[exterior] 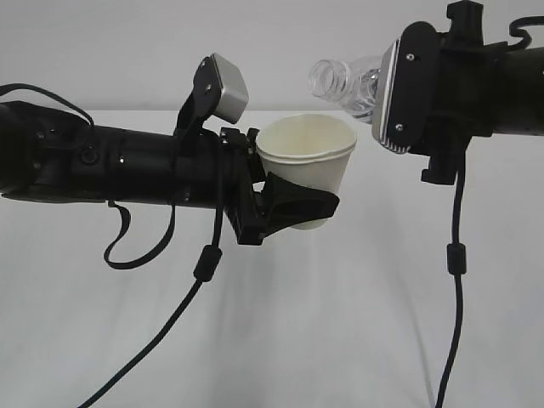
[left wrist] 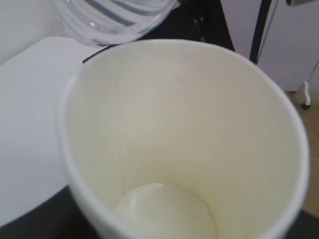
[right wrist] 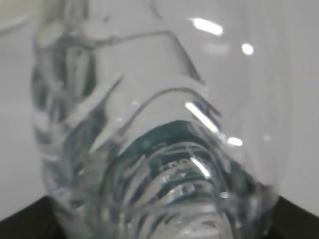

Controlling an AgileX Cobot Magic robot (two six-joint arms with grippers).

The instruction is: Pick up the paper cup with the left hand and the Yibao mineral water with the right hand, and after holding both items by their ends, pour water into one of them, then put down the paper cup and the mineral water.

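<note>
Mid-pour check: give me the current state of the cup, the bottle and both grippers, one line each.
paper cup: upright, held off the table, no water visible inside.
Yibao mineral water: uncapped, tipped nearly level, mouth above and beside the cup's rim, no stream visible.
left hand: shut on the cup's lower part.
right hand: holds the bottle by its base end; jaws hidden.

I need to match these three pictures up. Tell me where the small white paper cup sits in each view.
Exterior view: small white paper cup, centre, held by the black left gripper above the table.
Left wrist view: cup fills the frame, seen from above into its cream inside.
Right wrist view: only a bit of its rim, in the top left corner.
Shared landmark: the clear plastic bottle.
</note>
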